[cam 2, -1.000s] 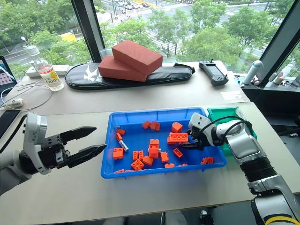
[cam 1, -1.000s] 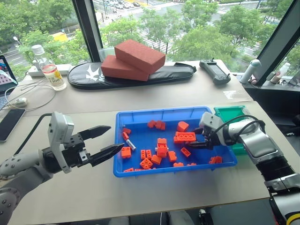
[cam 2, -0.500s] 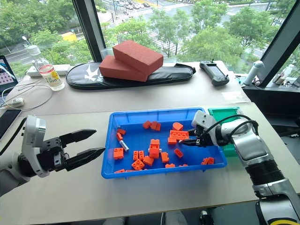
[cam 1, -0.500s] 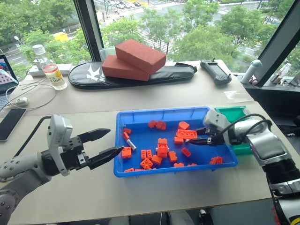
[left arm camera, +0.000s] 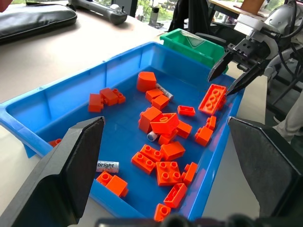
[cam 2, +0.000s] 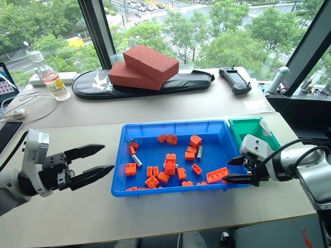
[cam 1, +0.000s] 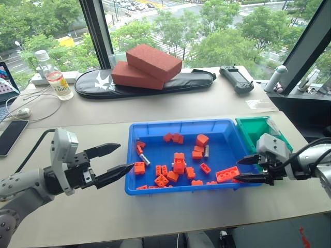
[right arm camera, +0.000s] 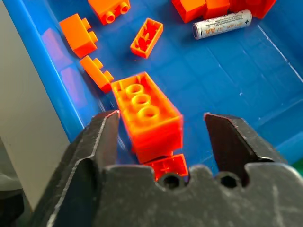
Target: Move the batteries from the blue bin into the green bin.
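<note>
1. The table carries everything; the blue bin lies near its front edge, and the green bin stands touching the blue one's right end. That leaves only a short carry over one wall for anything lifted out.

2. The left gripper hangs over bare table off the blue bin's left end, its two black fingers spread apart and holding nothing. My reading is that it is parked there so the tray is free for the other arm.

3. The right gripper sits over the blue bin's front right corner, by the green bin, fingers wide apart with nothing clamped. A long orange brick lies tilted between and just under them, against the tray's front wall. It is the wrong thing to carry, so loose open fingers make sense here.

4. The other orange bricks are scattered across the tray floor, thickest at the middle and front. They crowd the batteries, which is likely why each pick needs care.

5. One battery lies right of the tray's centre, touching a brick. Another battery lies toward the left end beside bricks. A third one may be poking out under the central pile in the left wrist view. All are in the blue bin; I cannot make out any battery in the green one.
</note>
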`<state>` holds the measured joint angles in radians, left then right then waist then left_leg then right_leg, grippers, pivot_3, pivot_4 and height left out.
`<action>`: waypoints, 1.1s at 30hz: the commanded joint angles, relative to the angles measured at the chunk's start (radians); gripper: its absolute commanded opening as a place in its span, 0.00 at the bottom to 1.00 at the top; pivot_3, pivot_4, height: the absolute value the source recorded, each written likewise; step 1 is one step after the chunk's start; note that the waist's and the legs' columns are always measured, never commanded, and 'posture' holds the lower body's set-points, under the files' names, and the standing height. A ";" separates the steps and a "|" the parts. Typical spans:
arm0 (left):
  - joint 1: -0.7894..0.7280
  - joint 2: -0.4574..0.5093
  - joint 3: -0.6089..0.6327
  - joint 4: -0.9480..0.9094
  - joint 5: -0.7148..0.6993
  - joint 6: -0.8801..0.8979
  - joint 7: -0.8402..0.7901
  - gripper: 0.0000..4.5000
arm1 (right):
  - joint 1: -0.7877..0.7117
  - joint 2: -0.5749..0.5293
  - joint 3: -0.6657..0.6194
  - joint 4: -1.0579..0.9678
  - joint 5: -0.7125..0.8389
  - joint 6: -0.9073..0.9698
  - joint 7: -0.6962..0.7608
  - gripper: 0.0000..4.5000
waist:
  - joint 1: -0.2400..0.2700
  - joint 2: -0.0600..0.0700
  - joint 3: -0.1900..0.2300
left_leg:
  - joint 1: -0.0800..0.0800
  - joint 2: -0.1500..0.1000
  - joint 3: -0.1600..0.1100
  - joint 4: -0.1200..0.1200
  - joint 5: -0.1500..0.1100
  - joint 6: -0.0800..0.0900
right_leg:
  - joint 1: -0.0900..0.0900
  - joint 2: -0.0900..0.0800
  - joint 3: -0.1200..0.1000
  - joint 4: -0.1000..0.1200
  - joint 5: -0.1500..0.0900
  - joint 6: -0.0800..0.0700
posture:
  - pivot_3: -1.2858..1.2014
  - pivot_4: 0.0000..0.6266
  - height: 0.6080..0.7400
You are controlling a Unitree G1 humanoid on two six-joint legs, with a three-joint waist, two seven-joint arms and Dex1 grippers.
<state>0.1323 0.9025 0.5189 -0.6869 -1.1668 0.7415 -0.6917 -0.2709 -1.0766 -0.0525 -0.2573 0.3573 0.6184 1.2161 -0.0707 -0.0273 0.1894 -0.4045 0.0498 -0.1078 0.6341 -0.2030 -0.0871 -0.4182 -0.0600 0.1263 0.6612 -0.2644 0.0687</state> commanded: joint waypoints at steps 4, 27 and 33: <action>-0.013 -0.002 -0.001 0.003 0.011 -0.018 -0.024 1.00 | -0.259 0.162 0.171 0.126 -0.117 -0.006 -0.136 0.99 | -0.002 0.000 0.000 | 0.001 0.000 0.000 0.000 0.000 0.000 | 0.000 0.000 0.000 0.000 0.000 0.000 | 0.52 0.24 1.00; 0.035 -0.020 0.047 -0.035 0.006 -0.017 -0.005 1.00 | -0.391 0.318 0.347 0.469 -0.323 -0.205 -0.111 0.99 | 0.000 0.000 0.000 | 0.000 0.000 0.000 -0.001 0.000 0.000 | 0.000 0.000 -0.001 0.000 0.002 -0.003 | 0.52 0.24 1.00; 0.034 -0.020 0.044 -0.032 0.006 -0.018 -0.006 1.00 | -0.379 0.310 0.355 0.471 -0.342 -0.175 -0.110 0.76 | 0.000 0.000 0.000 | 0.001 0.000 0.000 -0.001 0.000 0.000 | 0.001 0.000 -0.001 0.000 0.002 -0.003 | 0.52 0.24 1.00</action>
<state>0.1677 0.8833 0.5351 -0.6945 -1.1432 0.7403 -0.6967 -0.6621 -0.7582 0.2956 0.2059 0.0519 0.4223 1.1132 -0.0704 -0.0275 0.1894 -0.4039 0.0498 -0.1079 0.6332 -0.2030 -0.0871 -0.4174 -0.0602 0.1257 0.6610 -0.2623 0.0654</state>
